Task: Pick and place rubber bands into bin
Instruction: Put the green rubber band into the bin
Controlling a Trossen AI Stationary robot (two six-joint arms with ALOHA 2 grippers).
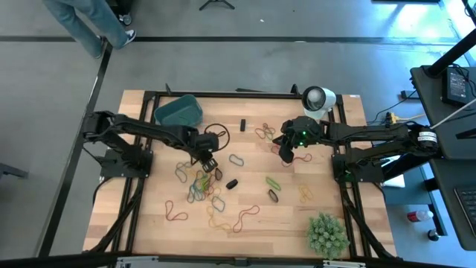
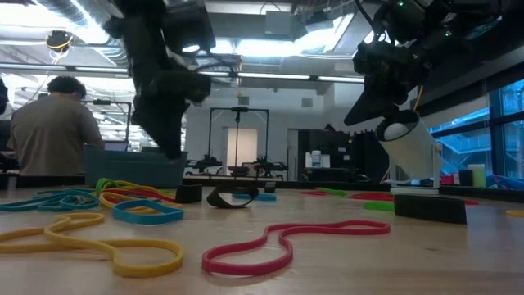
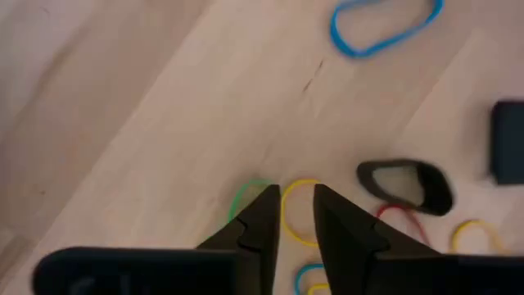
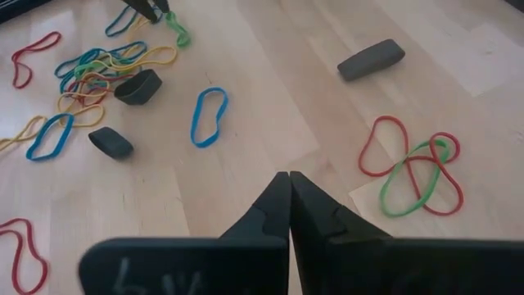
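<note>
1. Left gripper (image 1: 209,161) is down low over the middle-left of the surface (image 1: 149,223), its fingers (image 3: 255,225) parted a little with bare wood showing in the gap, nothing caught.
2. Just past those fingertips lie a green band (image 3: 246,192) and a yellow band (image 3: 295,215); a black loop (image 3: 405,185) and a blue band (image 3: 385,24) sit farther out.
3. The rubber bands (image 1: 202,186) crowd together right beside that gripper, with strays trailing toward the front edge.
4. The bin (image 1: 178,110) sits at the back-left corner, open wood between it and the pile.
5. Right gripper (image 1: 285,156) hangs over the back-centre, clenched and empty, a red-and-green tangle (image 4: 413,168) beside it.
</note>
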